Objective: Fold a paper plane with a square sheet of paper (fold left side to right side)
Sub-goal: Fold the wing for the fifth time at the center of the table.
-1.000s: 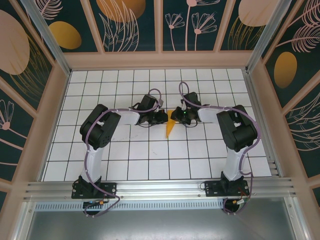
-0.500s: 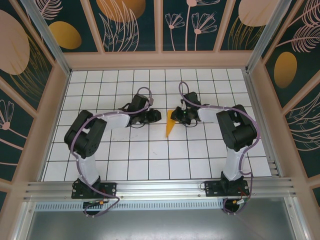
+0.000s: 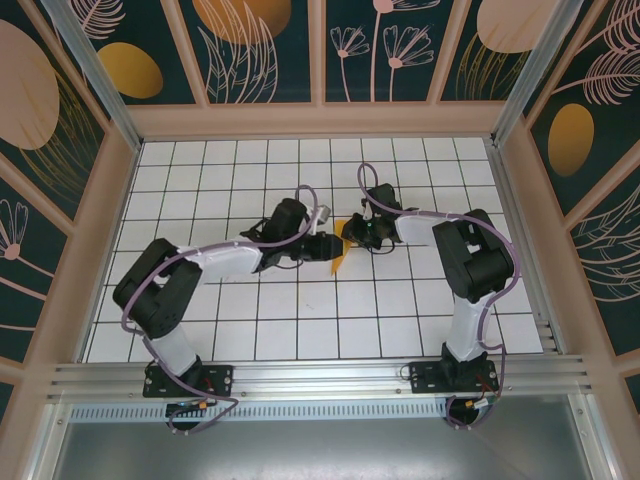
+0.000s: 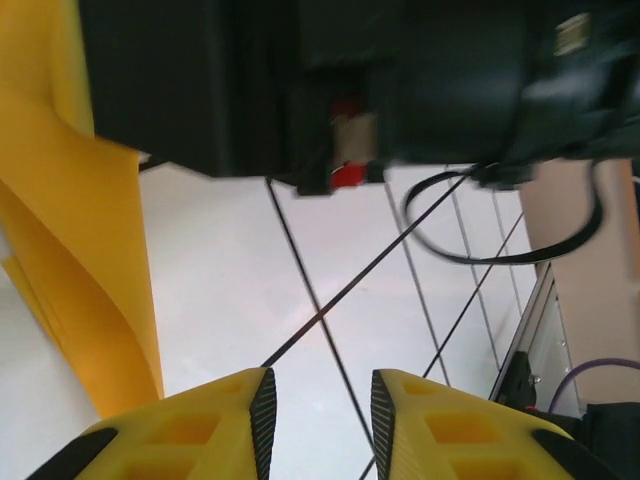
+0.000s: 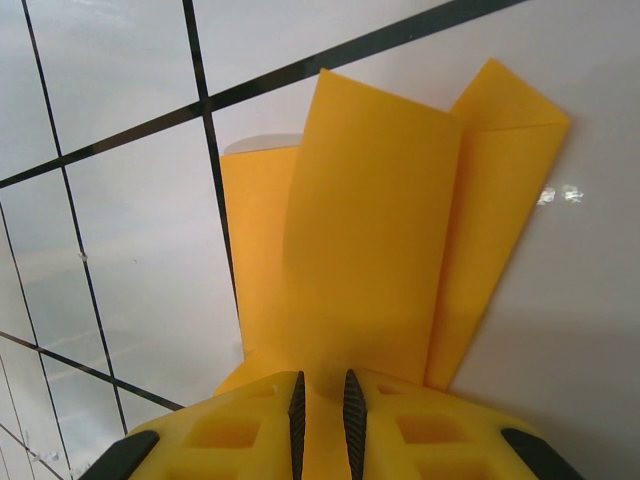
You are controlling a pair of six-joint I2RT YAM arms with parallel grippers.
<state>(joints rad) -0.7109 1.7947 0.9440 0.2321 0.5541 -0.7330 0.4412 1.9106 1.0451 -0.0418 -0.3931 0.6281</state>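
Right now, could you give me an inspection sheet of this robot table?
Surface: white tiled table, black grid lines.
Job's things: orange-yellow paper, folded to a point, mid-table.
Clutter: nothing seen.
Grippers: right gripper part open around the paper; left gripper open beside it, holding nothing.
Cables: purple cables along both arms.
Surroundings: dark walls with plant print.

Matt orange-yellow paper plane (image 5: pixel 380 250) lies on a glossy white tiled table (image 5: pixel 130 250).
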